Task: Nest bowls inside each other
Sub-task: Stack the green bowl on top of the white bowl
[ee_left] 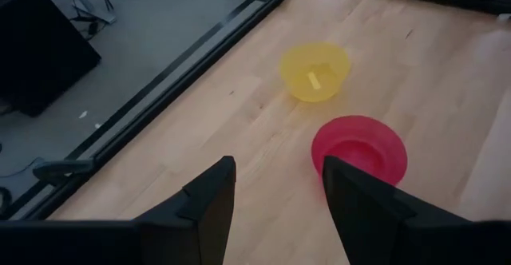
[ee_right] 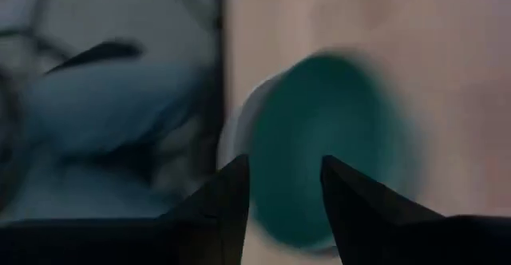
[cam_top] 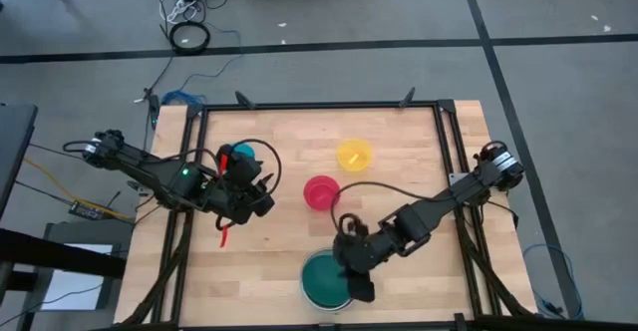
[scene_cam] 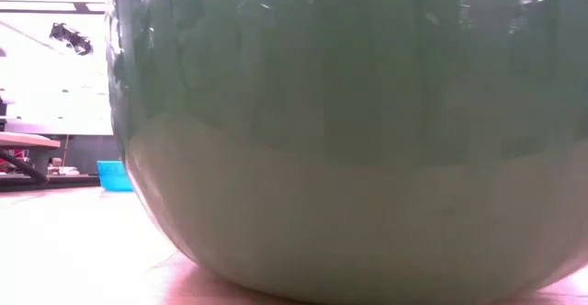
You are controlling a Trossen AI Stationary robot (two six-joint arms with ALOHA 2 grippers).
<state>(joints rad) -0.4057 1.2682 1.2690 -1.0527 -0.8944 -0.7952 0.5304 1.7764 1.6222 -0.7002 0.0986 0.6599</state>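
A stack of bowls stands at the table's near edge: a dark teal bowl [cam_top: 321,277] sits inside a white one [cam_top: 306,283]. The large green outer bowl [scene_cam: 349,130] rests on its base and fills the low view. My right gripper [cam_top: 356,279] [ee_right: 283,187] hovers part open well above the teal bowl [ee_right: 319,137], over the stack's right rim. A red-pink bowl [cam_top: 320,192] [ee_left: 359,147] and a yellow bowl [cam_top: 354,156] [ee_left: 315,72] rest on the wood mid-table. A cyan-blue bowl [cam_top: 245,153] [scene_cam: 115,175] stands at the left, partly under my left arm. My left gripper [cam_top: 261,195] [ee_left: 275,193] is raised and open, pointing toward the red-pink bowl.
A dark metal frame [cam_top: 319,106] runs round the table's far and side edges. The stack stands close to the near edge. Bare wood [cam_top: 414,152] lies at the far right. Cables [cam_top: 189,34] lie on the floor beyond the table.
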